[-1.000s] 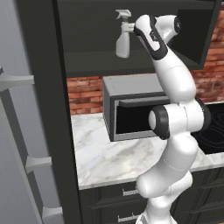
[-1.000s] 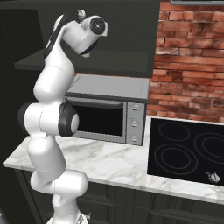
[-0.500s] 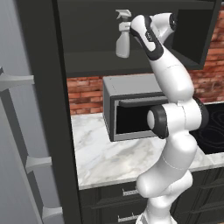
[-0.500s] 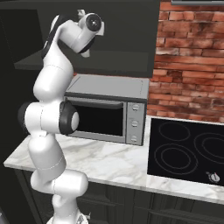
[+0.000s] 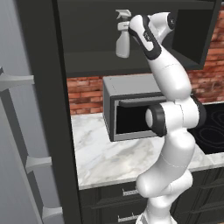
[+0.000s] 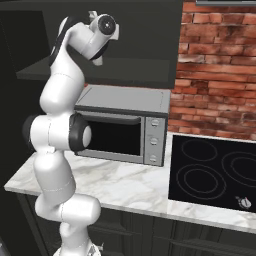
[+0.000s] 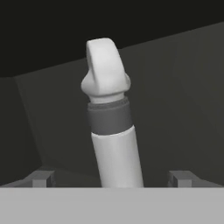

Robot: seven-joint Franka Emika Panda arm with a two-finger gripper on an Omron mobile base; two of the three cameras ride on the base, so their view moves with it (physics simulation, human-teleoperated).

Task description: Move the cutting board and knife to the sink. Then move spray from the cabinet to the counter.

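Up in the dark cabinet [image 5: 87,52] we have the gripper [image 7: 112,181] spread wide open around the upright spray [image 7: 110,118] on its shelf, untouched, and a skewed squeeze could tip the slim bottle backward.

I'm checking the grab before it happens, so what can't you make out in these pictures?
- Spray base, hand view: cut off by the bottom edge.
- Tool, left base view: hidden behind the arm's wrist.
- Spray, right base view: hidden behind the arm.
- Cooktop knob markings, right base view: too small.
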